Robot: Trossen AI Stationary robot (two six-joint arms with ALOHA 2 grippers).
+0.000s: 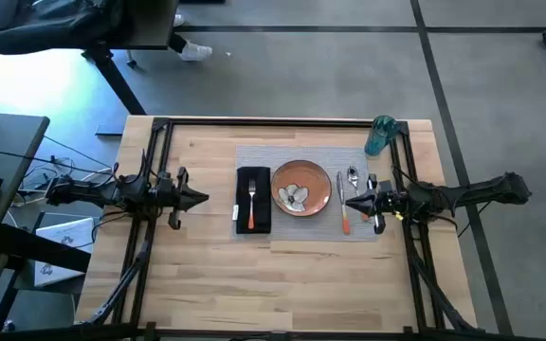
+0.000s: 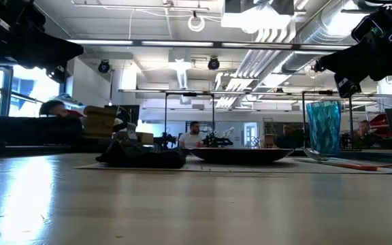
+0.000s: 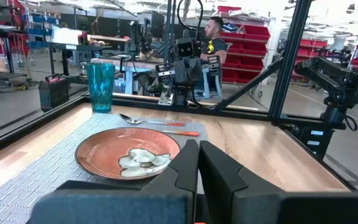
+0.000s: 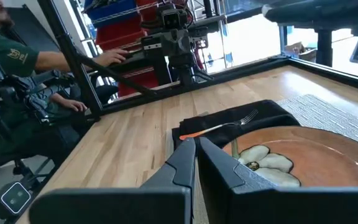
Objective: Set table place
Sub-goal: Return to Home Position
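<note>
On the wood table [image 1: 216, 275] a grey placemat [image 1: 316, 223] carries an orange-brown plate [image 1: 300, 180] with a pale flower painted on it. Left of the plate lies a black napkin [image 1: 253, 220] with an orange-handled fork [image 1: 252, 201] on top. A spoon [image 1: 353, 177] and a knife [image 1: 341, 189] lie right of the plate. A teal cup [image 1: 380, 134] stands at the mat's far right corner. My left gripper [image 1: 205, 198] hovers shut left of the napkin, pointing at it. My right gripper [image 1: 347, 202] is shut above the knife and spoon, pointing toward the plate [image 4: 316, 155].
Black rails [image 1: 159, 161] run along the table's far edge and down both sides, under each arm. Bare wood stretches along the near side [image 1: 273, 284]. Beyond the table, a seated person [image 3: 215, 31] and a person's hand [image 4: 114, 57] show in the wrist views.
</note>
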